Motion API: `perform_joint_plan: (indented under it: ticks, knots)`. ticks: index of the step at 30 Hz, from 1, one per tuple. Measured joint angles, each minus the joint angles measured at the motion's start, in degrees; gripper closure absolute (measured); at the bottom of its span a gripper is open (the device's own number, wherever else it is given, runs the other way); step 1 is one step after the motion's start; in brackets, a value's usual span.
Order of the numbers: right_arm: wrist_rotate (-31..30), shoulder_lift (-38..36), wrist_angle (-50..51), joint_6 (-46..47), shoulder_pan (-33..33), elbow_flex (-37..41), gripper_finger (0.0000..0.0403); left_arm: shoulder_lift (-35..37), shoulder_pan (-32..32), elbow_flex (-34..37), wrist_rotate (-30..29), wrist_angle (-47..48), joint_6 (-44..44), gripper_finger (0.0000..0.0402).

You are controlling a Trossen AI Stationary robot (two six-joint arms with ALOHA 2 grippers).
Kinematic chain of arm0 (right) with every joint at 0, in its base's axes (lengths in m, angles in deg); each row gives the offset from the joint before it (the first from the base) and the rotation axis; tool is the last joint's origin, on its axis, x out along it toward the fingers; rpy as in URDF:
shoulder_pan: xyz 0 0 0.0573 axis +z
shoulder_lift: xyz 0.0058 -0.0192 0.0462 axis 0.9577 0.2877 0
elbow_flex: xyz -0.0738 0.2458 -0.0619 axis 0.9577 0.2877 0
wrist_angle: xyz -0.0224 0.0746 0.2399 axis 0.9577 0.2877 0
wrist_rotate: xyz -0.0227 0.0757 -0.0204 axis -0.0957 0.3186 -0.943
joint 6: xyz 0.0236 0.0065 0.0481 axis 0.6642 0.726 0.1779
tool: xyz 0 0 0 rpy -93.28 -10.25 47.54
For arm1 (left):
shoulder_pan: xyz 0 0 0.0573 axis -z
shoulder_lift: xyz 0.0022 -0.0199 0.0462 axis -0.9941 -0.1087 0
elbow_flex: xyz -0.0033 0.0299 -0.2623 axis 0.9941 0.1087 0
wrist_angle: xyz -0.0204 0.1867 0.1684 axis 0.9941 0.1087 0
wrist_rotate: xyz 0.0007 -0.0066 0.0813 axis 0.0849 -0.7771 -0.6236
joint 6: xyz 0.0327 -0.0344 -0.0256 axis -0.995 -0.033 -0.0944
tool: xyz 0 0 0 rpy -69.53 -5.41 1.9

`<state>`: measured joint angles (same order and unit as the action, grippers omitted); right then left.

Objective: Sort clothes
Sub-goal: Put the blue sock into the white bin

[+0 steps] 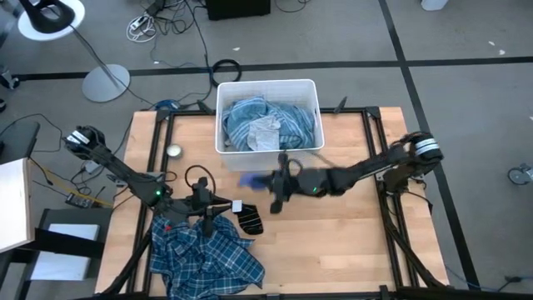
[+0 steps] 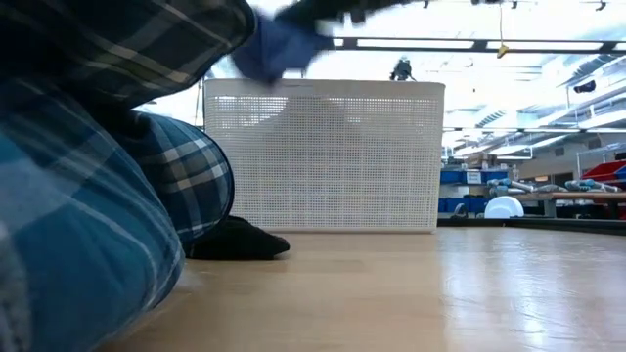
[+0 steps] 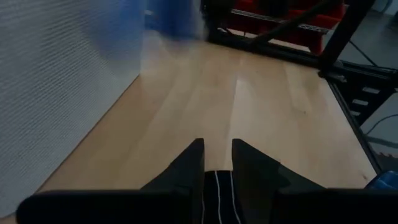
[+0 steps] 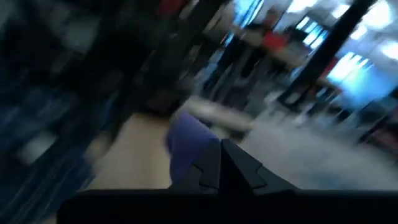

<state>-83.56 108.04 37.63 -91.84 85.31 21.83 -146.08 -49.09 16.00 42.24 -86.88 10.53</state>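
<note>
A small blue cloth (image 1: 250,179) is in my right gripper (image 1: 271,182), in the air in front of the white bin (image 1: 310,83); it also shows in the low view (image 2: 279,44). The bin holds the grey-blue striped shirt (image 1: 250,117) and other clothes. My left gripper (image 1: 223,205) is part open above a black piece with white marks (image 1: 248,219), which lies on the table. The blue-white plaid shirt (image 1: 204,254) lies in a heap at the near left. No turquoise tee shows. My left gripper has nothing between its two fingers, which come about level from the table's left. The black cloth with white stripes lies on the table. My right gripper pinches the blue cloth (image 4: 189,149) beside one finger (image 4: 239,168), coming from the table's right. The cloth is lifted clear of the table at about the height of the bin's rim. Blur hides which part it holds.
A small round metal thing (image 1: 174,151) lies at the far left of the table. Bare wood (image 1: 333,242) lies on the near right. Black frame rails (image 1: 371,133) run along the table's sides. Cables and a lamp base (image 1: 106,82) are on the floor beyond.
</note>
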Motion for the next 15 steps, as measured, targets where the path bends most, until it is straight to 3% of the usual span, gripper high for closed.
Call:
perform_joint_plan:
  ticks: [8, 15]
  knots:
    - [-8.7, -8.26, 8.24, -5.5, -9.51, -8.33, 0.04, -0.86, -0.04, 0.0, -0.53, -0.05, 0.17, 0.0314]
    - [-26.74, -9.15, 15.3, 8.58, -16.83, -8.36, 0.0369, -1.19, -0.05, -0.02, -1.09, -0.02, 0.31, 0.0314]
